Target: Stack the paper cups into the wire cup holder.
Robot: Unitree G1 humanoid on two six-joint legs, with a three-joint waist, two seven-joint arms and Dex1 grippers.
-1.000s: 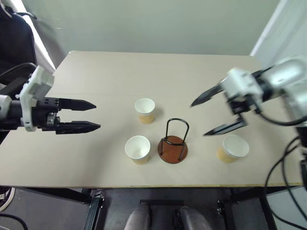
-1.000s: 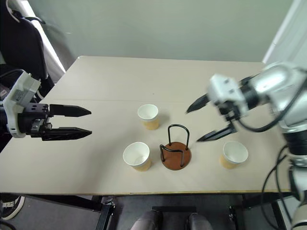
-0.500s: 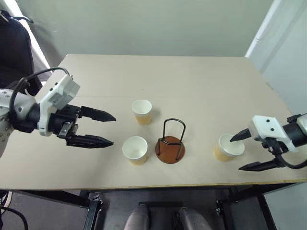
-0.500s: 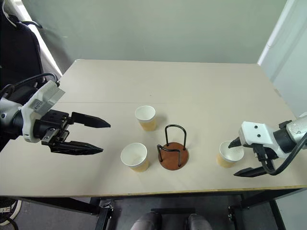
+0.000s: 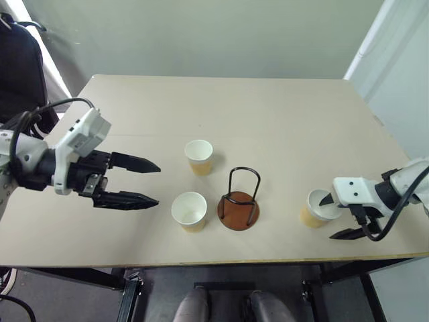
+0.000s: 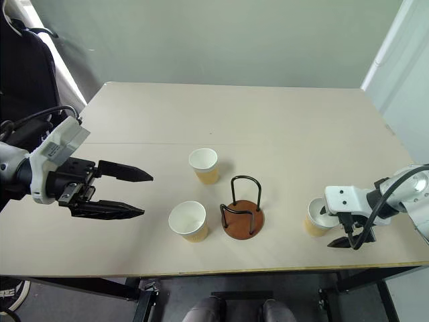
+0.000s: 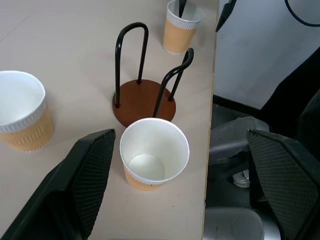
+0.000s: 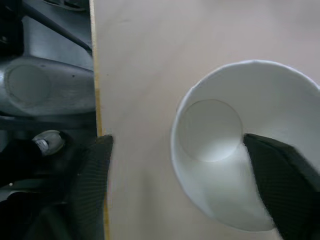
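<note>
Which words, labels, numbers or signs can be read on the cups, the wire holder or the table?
None. The three paper cups show only plain ribbed orange sides and white insides; the wire cup holder and the table carry no print or mark.

No text, label, brand, number or sign can be read on anything in these views.
</note>
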